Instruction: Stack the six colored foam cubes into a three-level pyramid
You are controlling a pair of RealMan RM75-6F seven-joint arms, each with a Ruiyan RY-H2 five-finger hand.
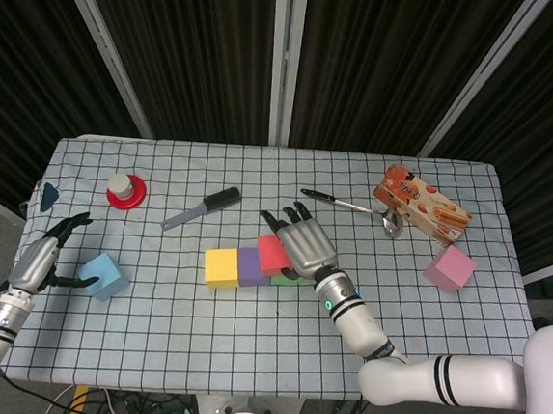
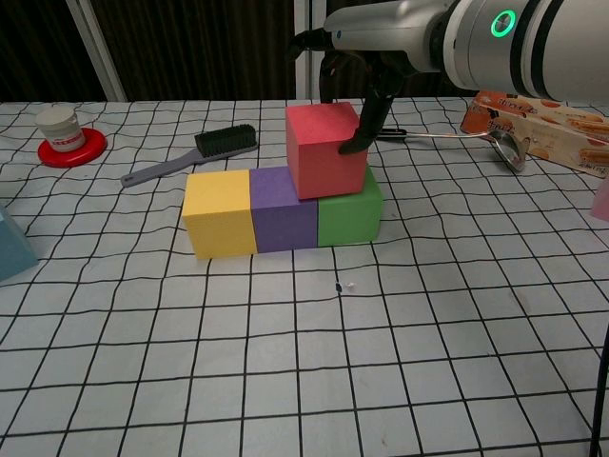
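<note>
Yellow [image 2: 218, 214], purple [image 2: 283, 209] and green [image 2: 349, 211] cubes form a row at the table's middle. A red cube [image 2: 326, 149] rests on top across the purple and green ones. My right hand [image 1: 303, 240] reaches in from the right and grips the red cube, thumb on its front face. The blue cube [image 1: 103, 275] lies on the table at the left, and my left hand [image 1: 44, 262] hovers beside it with fingers apart, holding nothing. The pink cube [image 1: 449, 269] sits alone at the right.
A brush [image 1: 204, 207] lies behind the row. At the back left a white jar stands on a red disc [image 1: 125, 190]. A spoon [image 1: 349, 206] and a snack box [image 1: 422, 205] lie at the back right.
</note>
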